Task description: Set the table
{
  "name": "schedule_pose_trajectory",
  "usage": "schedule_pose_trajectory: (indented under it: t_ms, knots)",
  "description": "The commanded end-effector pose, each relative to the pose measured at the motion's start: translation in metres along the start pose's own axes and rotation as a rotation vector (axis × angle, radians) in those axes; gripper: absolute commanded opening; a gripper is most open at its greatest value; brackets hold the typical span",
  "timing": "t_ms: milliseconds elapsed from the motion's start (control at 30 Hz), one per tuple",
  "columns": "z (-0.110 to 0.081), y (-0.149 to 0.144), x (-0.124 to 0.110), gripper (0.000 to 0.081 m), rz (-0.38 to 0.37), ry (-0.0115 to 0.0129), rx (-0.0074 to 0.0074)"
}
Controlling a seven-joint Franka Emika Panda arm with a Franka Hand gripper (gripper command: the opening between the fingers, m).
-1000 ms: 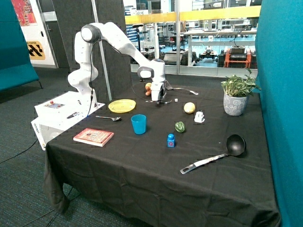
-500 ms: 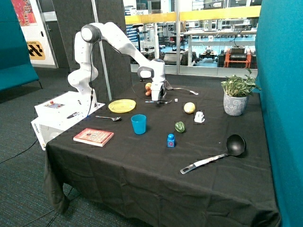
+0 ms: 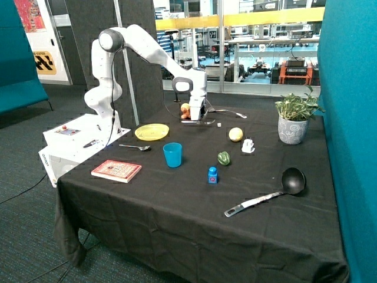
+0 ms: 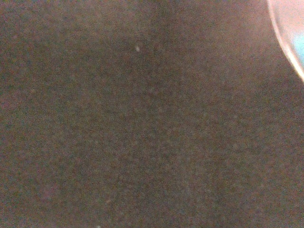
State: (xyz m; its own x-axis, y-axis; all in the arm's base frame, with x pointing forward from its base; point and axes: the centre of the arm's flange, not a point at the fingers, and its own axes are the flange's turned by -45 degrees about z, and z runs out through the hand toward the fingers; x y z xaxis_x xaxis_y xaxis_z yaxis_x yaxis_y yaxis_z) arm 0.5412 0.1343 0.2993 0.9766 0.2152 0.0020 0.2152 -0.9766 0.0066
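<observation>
White arm reaches from its base over the far part of the counter (image 3: 177, 218), a large black-clothed surface filling the middle of the outside view; gripper (image 3: 197, 119) hangs just above the cloth beside some fruit (image 3: 185, 110); a thin silvery piece sticks out sideways at its tip, too small to identify; cannot tell whether the fingers are open or closed, or holding anything.

Taking the blue cup (image 3: 172, 154) as centre: yellow plate (image 3: 151, 131) at 11 o'clock; spoon (image 3: 136, 147) at 9; book (image 3: 116, 171) at 8; blue bottle (image 3: 212, 174) at 4; green pepper (image 3: 224, 158) at 3; lemon (image 3: 235, 134) at 2.

Black ladle (image 3: 272, 191) lies near the front corner; potted plant (image 3: 294, 119) at the far edge.

Wrist view: dark cloth only, pale curved rim (image 4: 285, 38) at one corner.
</observation>
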Motion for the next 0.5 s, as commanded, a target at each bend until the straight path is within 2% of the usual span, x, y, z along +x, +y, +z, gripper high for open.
schedule_pose_trajectory:
  t_ms: [0,367,467]
  knots:
    - [-0.024,0.003,0.002,0.0,-0.018,-0.0019,0.0067]
    - [-0.041,0.014,-0.012,0.0,-0.019,-0.0019,0.0067]
    - [-0.048,0.023,-0.023,0.0,-0.021,-0.0019,0.0067]
